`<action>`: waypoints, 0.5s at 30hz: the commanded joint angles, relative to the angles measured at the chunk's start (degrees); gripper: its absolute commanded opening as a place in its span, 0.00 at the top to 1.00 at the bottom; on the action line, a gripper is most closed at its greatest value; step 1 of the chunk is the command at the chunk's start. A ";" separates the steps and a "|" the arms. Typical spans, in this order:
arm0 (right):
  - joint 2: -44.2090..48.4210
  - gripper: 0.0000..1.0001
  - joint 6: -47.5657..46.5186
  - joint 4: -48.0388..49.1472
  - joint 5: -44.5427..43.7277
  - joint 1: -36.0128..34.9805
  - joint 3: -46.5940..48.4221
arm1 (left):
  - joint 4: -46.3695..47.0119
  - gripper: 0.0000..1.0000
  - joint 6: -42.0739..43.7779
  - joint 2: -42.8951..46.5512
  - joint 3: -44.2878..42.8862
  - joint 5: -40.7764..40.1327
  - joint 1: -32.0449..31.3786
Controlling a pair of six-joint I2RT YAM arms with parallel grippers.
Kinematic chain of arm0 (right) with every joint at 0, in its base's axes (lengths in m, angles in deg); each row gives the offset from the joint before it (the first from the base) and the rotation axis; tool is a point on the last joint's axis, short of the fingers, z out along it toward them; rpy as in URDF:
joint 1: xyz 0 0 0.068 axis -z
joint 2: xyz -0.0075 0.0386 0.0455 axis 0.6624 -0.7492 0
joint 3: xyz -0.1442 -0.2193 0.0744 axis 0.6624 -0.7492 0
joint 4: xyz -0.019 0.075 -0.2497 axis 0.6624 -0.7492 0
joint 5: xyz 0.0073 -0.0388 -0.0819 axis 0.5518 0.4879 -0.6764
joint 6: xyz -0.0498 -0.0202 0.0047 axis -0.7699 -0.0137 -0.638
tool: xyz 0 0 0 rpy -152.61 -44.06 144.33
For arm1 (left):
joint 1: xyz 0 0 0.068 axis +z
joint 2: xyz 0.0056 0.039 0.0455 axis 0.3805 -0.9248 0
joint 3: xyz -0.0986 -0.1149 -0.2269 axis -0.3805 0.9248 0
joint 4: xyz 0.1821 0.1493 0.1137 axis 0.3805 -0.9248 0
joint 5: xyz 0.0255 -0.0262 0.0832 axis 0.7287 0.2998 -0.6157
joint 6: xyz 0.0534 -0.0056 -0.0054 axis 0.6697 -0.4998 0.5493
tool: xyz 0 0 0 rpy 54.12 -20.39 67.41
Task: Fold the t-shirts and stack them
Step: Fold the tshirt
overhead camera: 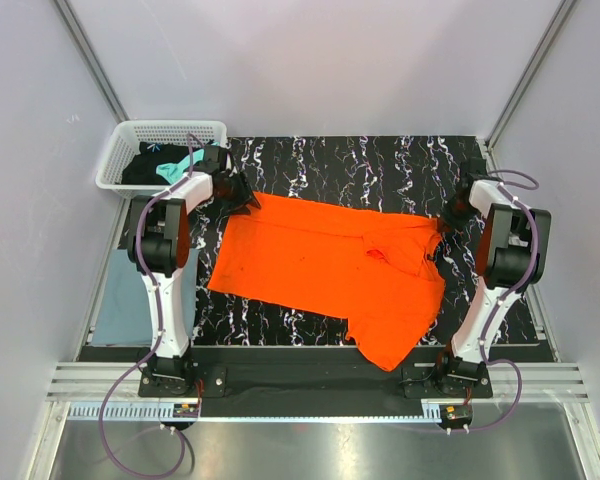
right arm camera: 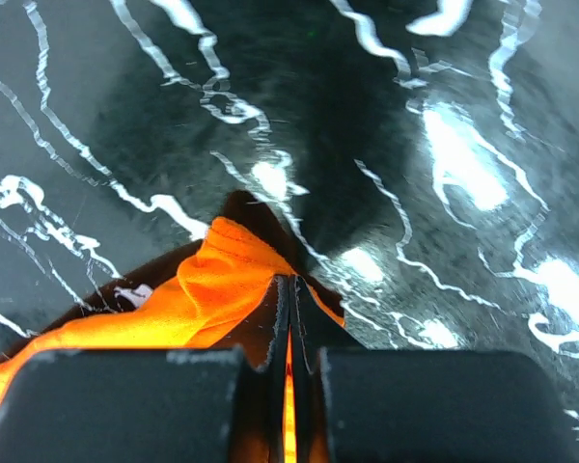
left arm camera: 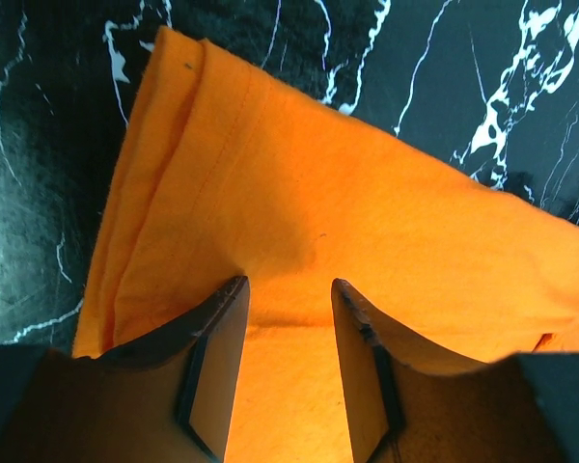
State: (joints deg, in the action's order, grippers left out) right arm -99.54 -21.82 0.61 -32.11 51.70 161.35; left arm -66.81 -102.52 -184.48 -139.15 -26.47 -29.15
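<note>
The orange t-shirt (overhead camera: 320,265) is light, limp cloth. Expect it to sag, crease and drag on the desk (overhead camera: 380,160) wherever it is unsupported. Take hold at corners and stitched edges, where doubled fabric should slip less.

The right gripper (right arm camera: 291,285) has its jaws pressed together, pinching a fold of the shirt's edge. The left gripper (left arm camera: 288,287) has its jaws spread astride the opposite end, near the stitched hem (left arm camera: 179,145).

The shirt lies spread across the desk centre. It is plain bright orange and wrinkled, and one part reaches the near edge.
</note>
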 commanded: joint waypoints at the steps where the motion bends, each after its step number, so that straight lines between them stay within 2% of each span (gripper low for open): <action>1: 1.46 1.00 5.01 0.32 -5.87 0.59 -2.94 | -1.08 0.53 -0.17 -3.03 0.18 0.18 0.81; 4: 1.64 0.99 4.40 0.15 -6.48 0.59 -2.24 | -1.08 0.53 0.62 -2.94 -0.61 -0.08 0.81; 6: 2.34 0.95 3.88 -0.20 -6.83 0.68 -2.32 | -1.17 0.53 0.53 -2.59 -1.14 -0.08 0.90; 8: 3.13 0.78 2.56 -0.55 -6.92 0.68 -2.24 | -1.17 0.53 0.36 -1.45 -1.14 0.53 0.81; 11: 3.40 0.61 -1.47 -1.43 -7.89 0.68 -1.19 | -1.08 0.51 -0.08 0.57 -1.14 0.97 0.72; 12: 3.31 0.51 -2.71 -3.52 -9.02 0.68 0.65 | -1.08 0.50 -0.69 1.19 -0.97 1.32 0.81; 15: 4.27 0.37 -6.75 -7.57 -11.22 0.68 4.17 | -1.17 0.48 -2.27 4.35 0.44 2.99 0.46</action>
State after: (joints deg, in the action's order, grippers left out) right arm -98.45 -23.04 -2.16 -37.79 52.01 161.20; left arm -66.39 -103.24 -184.35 -139.39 -25.19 -28.89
